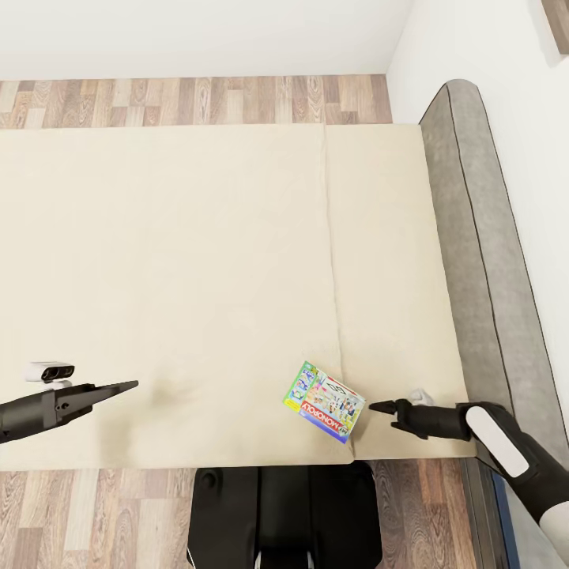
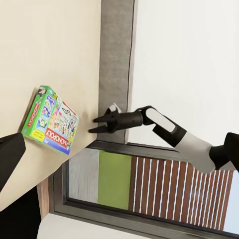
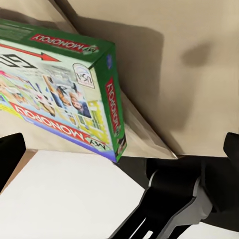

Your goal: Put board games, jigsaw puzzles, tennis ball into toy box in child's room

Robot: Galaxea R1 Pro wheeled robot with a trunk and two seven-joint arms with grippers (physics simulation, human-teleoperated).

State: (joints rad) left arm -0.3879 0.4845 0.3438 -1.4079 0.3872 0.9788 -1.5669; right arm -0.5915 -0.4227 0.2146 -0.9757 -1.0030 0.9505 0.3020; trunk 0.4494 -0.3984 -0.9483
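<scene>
A flat rectangular Monopoly board game [image 1: 325, 401] lay on the bed [image 1: 197, 261], near the mattress edge closest to the robot and towards the headboard end. Its printed lid was white with bright cartoon panels, its side walls green with red name strips, and it sat skewed to the mattress edge. The mattress was plain, smooth beige, crossed by one faint seam. A padded grey headboard [image 1: 482, 253] with a rounded corner ran along the white wall.

The right gripper [image 1: 378, 408] hovered just beside the box on its headboard side, apart from it, its dark tapered jaws open with the tips well apart and holding nothing. The left gripper [image 1: 126, 386] hung over bare mattress well away on the other side; in the head view its jaws looked closed to a single point, but I could not tell for certain.

Wood-plank floor [image 1: 197, 101] showed beyond the bed, and the robot's black base [image 1: 276, 514] stood against the near edge. Nothing lay between the box and either gripper.
</scene>
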